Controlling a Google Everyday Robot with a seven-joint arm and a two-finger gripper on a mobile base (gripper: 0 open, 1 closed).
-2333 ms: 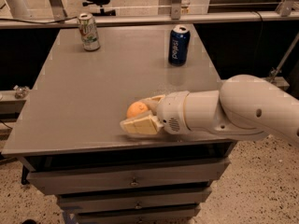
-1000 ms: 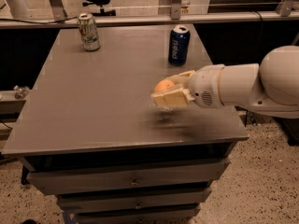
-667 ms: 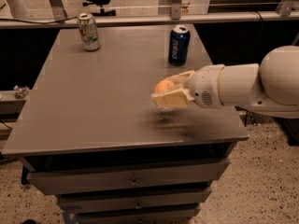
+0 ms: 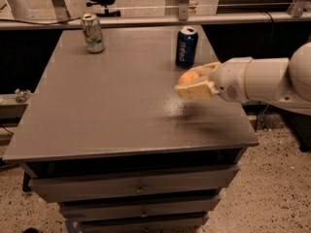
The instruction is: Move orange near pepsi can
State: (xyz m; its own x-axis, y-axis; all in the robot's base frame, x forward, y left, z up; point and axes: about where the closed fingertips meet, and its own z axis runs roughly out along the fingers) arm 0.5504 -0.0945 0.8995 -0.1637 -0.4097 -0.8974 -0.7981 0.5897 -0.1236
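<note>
The orange (image 4: 188, 77) is held between the cream fingers (image 4: 195, 91) of my gripper (image 4: 190, 82), lifted above the right side of the grey table (image 4: 112, 96). The gripper is shut on the orange; its shadow falls on the table below. The pepsi can (image 4: 186, 47), dark blue with a silver top, stands upright at the back right of the table, just behind and slightly left of the gripper. The white arm (image 4: 262, 79) reaches in from the right.
A white-and-green soda can (image 4: 92, 33) stands upright at the back left of the table. The table has drawers (image 4: 138, 188) at the front. A rail and a chair base stand behind the table. The floor is speckled.
The gripper has carried the orange up and to the right, from the front middle of the table toward the pepsi can. The cans have not moved.
</note>
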